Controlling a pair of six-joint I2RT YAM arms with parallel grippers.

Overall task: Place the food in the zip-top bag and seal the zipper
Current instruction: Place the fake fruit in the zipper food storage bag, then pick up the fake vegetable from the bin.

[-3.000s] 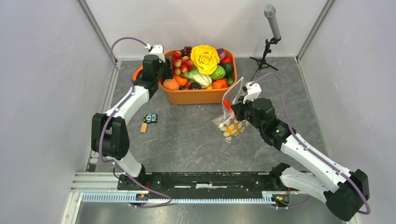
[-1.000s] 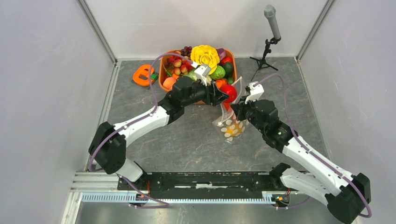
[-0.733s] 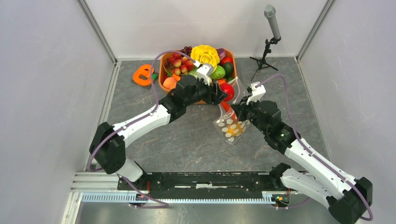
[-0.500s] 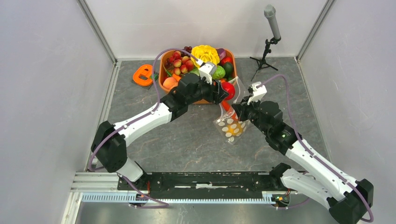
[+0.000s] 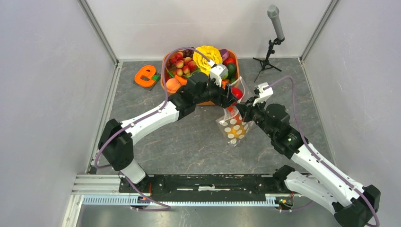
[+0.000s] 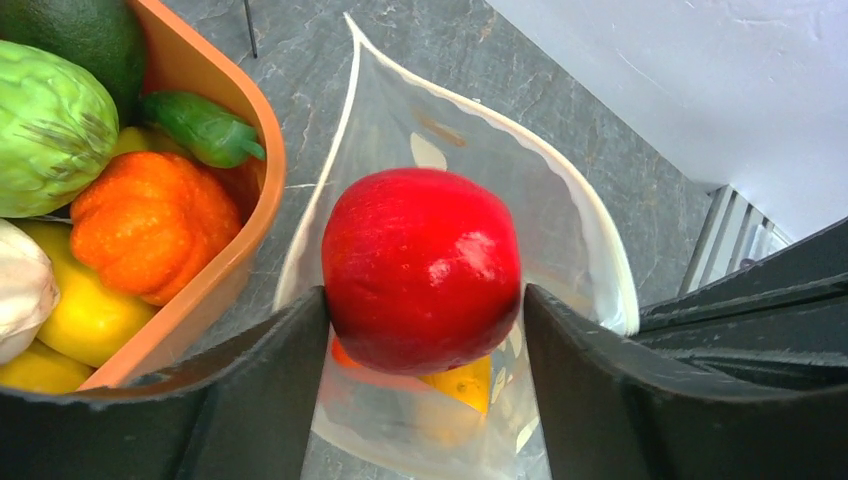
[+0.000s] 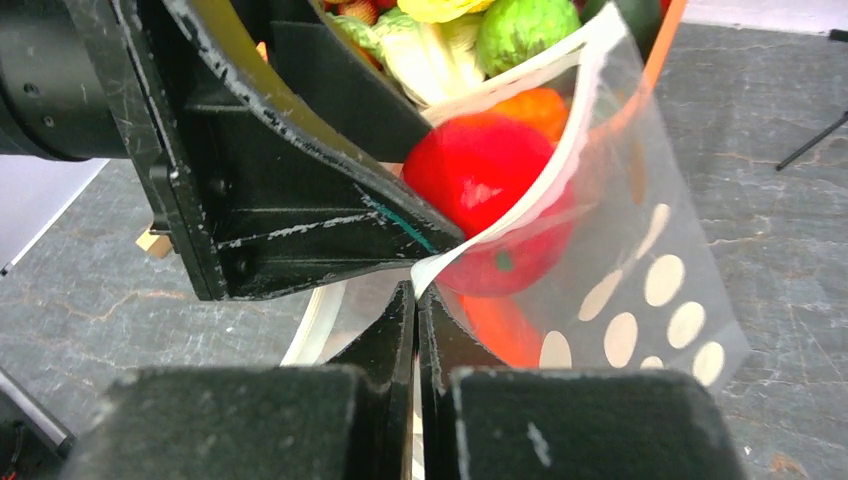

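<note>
My left gripper [image 5: 232, 94] is letting go of a glossy red apple [image 6: 421, 268] in the open mouth of the clear polka-dot zip-top bag [image 5: 234, 126]. The apple also shows in the right wrist view [image 7: 480, 170]. My right gripper [image 7: 415, 300] is shut on the bag's whitish zipper edge [image 7: 500, 205] and holds the bag upright with its mouth open. Orange and yellow toy food [image 6: 465, 380] lies inside the bag. The bag's rim [image 6: 600, 250] curves around the apple.
An orange tub [image 5: 227, 99] heaped with toy fruits and vegetables stands right behind the bag; its wall [image 6: 225, 230] is close to the left finger. An orange tape-like object [image 5: 145, 75] lies at the back left. A microphone stand [image 5: 269, 56] is at the back right.
My left arm swung from the tub's left side to the right with the red apple and now lets it go in the bag's mouth. My right gripper has held the bag throughout.
</note>
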